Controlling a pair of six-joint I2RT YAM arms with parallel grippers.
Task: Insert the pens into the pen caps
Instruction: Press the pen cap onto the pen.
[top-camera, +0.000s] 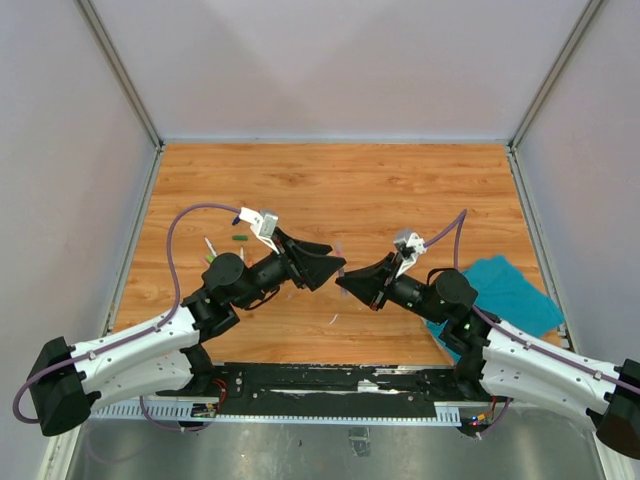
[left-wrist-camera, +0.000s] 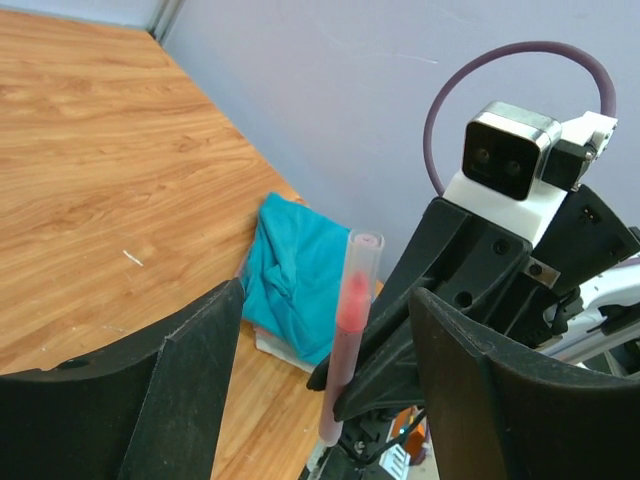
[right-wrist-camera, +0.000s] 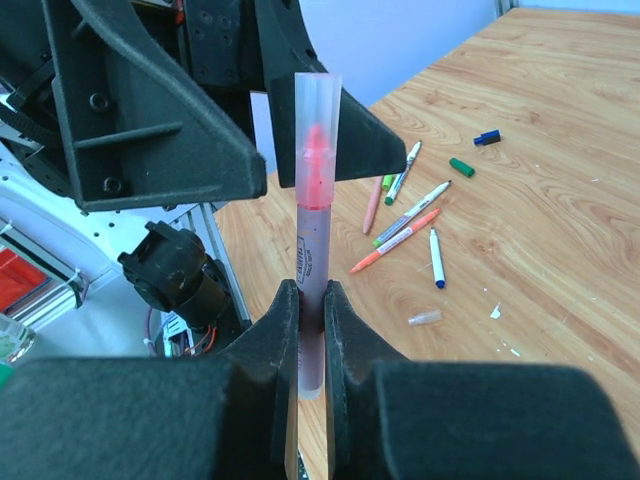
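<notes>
Right gripper (right-wrist-camera: 311, 292) jaws pinch a pink-tipped pen (right-wrist-camera: 310, 240) wearing a clear cap (right-wrist-camera: 317, 115); left gripper (left-wrist-camera: 325, 292) jaws gape wide.

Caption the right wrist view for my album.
Right gripper clamps a capped pink pen, facing the open left gripper; loose pens lie on the table.
</notes>
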